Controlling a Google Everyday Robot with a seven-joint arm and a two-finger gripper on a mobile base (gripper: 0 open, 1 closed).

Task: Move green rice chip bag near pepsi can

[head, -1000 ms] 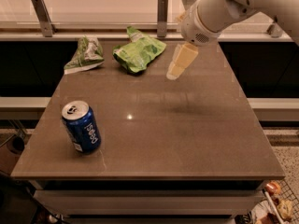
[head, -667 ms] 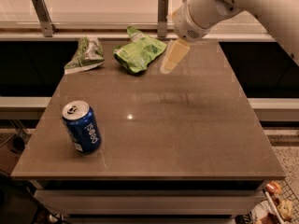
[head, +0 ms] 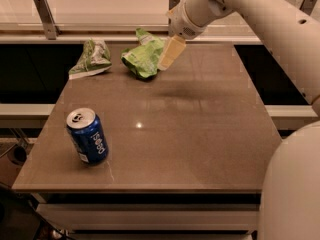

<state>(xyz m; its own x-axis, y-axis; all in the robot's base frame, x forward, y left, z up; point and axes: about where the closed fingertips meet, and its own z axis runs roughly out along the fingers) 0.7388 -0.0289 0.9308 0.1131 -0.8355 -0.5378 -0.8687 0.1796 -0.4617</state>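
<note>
The gripper (head: 169, 57) hangs at the right edge of the chip bag (head: 141, 60), open or closed I cannot tell; the can (head: 87, 136) stands upright, well apart, front-left of it.

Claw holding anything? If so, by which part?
No. The claw is at the right edge of the bright green chip bag, which lies on the table; no grip shows.
</note>
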